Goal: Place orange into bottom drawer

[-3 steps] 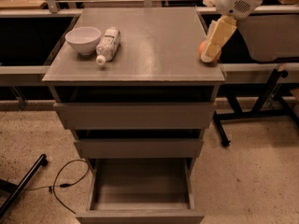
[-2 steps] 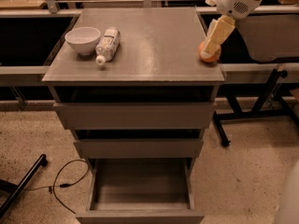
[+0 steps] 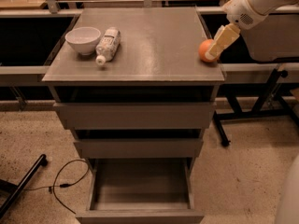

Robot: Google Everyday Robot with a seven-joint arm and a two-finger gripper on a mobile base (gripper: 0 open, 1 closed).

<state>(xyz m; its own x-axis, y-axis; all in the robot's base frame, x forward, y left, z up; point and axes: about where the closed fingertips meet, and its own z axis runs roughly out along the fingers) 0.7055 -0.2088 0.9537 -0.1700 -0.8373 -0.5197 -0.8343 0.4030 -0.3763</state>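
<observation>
The orange (image 3: pixel 204 50) sits on the grey cabinet top (image 3: pixel 149 45), close to its right front corner. My gripper (image 3: pixel 216 47) reaches down from the upper right and is still above the orange, covering part of it. The bottom drawer (image 3: pixel 140 215) is pulled out at the foot of the cabinet, and its grey tray holds nothing. The two drawers above it are shut.
A white bowl (image 3: pixel 83 39) and a plastic bottle (image 3: pixel 107 44) lying on its side are at the left of the cabinet top. A black cable (image 3: pixel 65 183) and a black stand leg (image 3: pixel 21 185) lie on the floor at the left. A black table frame (image 3: pixel 261 101) stands at the right.
My gripper has shifted slightly to the right, so more of the orange shows. The orange has stayed in the same spot on the cabinet top.
</observation>
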